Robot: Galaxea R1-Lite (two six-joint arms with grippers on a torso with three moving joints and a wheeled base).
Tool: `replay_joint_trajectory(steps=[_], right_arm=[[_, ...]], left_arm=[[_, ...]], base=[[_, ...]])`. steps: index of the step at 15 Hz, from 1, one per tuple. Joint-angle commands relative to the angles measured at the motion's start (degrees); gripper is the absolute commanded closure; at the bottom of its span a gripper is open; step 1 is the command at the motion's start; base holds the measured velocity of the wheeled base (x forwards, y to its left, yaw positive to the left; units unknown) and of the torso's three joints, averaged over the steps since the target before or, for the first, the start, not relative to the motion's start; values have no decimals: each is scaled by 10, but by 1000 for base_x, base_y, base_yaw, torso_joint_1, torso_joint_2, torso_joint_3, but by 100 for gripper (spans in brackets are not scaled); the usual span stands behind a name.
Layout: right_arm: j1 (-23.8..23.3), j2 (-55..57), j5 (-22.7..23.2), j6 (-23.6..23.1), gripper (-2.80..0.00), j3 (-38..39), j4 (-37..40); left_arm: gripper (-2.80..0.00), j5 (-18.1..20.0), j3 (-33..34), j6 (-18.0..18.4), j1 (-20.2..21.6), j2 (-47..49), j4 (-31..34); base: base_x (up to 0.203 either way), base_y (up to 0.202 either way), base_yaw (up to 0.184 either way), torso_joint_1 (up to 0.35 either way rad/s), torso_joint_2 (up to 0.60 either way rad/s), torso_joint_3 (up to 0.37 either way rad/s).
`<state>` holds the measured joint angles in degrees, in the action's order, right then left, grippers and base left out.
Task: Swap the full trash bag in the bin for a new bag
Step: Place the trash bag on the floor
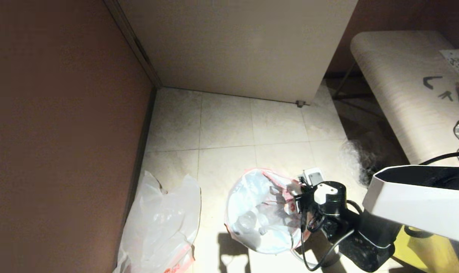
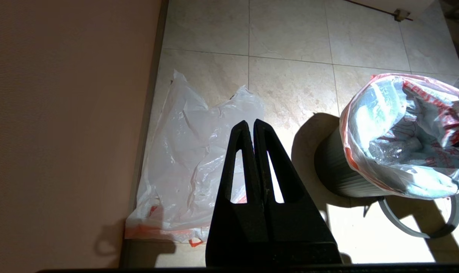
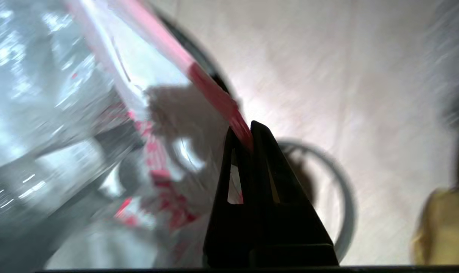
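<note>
While the full trash bag [image 1: 261,212] sits in the bin [image 2: 333,170] on the tiled floor [image 1: 229,121], the right gripper [image 3: 248,136] has its fingers pinched on the bag's red drawstring edge. The grey hoop [image 2: 422,223] lies on the floor beside the bin. The left gripper [image 2: 251,127] hangs with fingers pressed together above the new bag [image 1: 161,223], which lies limp by the wall [image 1: 62,113].

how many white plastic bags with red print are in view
2. The full trash bag sits in the bin, its red edge pinched by the right pincer. The new bag lies flat on the floor by the left wall.
</note>
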<state>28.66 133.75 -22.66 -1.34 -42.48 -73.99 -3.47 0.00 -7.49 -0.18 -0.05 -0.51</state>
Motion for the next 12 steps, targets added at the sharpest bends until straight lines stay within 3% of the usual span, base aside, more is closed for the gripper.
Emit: replay_joint_trajectory(steps=[1,6,8,12], right_arm=[[3,-51,34,58,0,11,67],[2,-55,122,99,0,13,153],[2,-66,173,135,0,-2,196],[-11,-96,347,238,0,-63,309]], left_arm=[[0,0,0,-1,0,0,0],[0,0,0,-1,0,0,0],[0,0,0,-1,0,0,0],[0,0,0,-1,0,0,0]], base=[[0,0,0,0,0,0],[0,0,0,0,0,0],[0,0,0,0,0,0],[0,0,0,0,0,0]])
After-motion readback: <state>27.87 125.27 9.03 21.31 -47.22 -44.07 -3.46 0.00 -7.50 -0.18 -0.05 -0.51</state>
